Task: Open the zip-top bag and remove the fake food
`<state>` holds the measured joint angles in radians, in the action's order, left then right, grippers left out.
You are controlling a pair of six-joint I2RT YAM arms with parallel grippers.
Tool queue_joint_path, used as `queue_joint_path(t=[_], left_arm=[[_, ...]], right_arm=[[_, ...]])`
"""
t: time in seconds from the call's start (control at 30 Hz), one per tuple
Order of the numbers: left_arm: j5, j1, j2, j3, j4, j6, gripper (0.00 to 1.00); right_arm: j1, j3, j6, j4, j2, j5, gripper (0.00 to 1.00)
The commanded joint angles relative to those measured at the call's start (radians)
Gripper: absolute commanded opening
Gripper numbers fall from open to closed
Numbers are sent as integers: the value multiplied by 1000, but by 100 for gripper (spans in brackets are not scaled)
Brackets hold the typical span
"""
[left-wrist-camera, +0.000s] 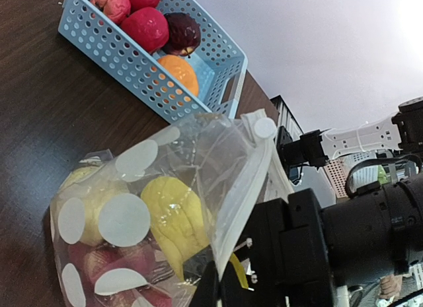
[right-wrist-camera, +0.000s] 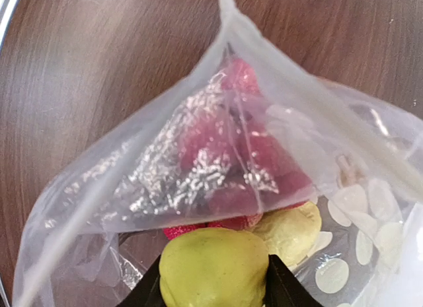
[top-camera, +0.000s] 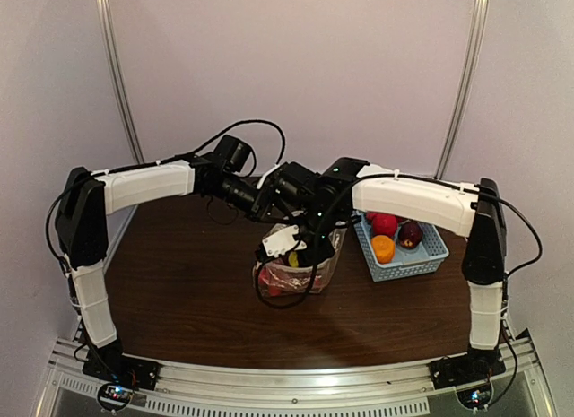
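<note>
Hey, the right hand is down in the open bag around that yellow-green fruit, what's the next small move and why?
Probably lift the yellow-green fruit up out of the bag with the right hand. Its fingers flank the fruit inside the zip-top bag, closed on it, and the left hand pinches the rim, holding the mouth open.

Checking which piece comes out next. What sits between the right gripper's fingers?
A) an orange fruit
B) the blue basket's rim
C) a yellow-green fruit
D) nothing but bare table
C: the right wrist view shows the yellow-green fruit between the dark fingers of the right gripper, inside the open zip-top bag.
</note>
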<state>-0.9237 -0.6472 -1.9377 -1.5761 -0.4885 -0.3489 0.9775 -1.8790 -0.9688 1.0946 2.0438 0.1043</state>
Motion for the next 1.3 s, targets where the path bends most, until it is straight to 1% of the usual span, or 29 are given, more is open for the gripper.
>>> queue_joint_path(t=[0.0, 0.27, 0.37, 0.43, 0.5, 0.63, 0.7, 0.8, 0.9, 1.0, 1.07, 1.13, 1.27], left_arm=[[7, -1, -7, -63, -49, 64, 0], [22, 4, -14, -102, -96, 101, 0], [46, 7, -27, -126, -124, 135, 0], [66, 9, -34, -124, -124, 155, 0], [107, 9, -41, -121, -120, 174, 0], [198, 9, -33, -112, -100, 188, 0], [199, 10, -21, -88, -59, 174, 0], [166, 14, -1, -20, 18, 145, 0], [148, 16, 11, 32, 65, 114, 0], [153, 18, 18, 66, 87, 74, 0], [158, 18, 24, 74, 91, 46, 0], [172, 18, 32, 74, 91, 24, 0], [212, 18, 66, 77, 92, -18, 0]], right_arm=[[3, -44, 35, 10, -65, 20, 37], [-2, -116, 80, 37, -111, 113, 36], [-14, -124, 94, 32, -145, 205, 36], [-28, -114, 103, 15, -165, 292, 35], [-33, -113, 112, -2, -181, 361, 35], [-39, -143, 134, -11, -209, 454, 35], [-50, -165, 138, 6, -222, 475, 35], [-89, -152, 138, 25, -264, 501, 35], [-171, -108, 137, 41, -315, 554, 35], [-247, -61, 144, 44, -382, 560, 35], [-299, 2, 156, 22, -435, 549, 35], [-347, 87, 160, -9, -493, 524, 35], [-441, 265, 177, -79, -553, 384, 34]])
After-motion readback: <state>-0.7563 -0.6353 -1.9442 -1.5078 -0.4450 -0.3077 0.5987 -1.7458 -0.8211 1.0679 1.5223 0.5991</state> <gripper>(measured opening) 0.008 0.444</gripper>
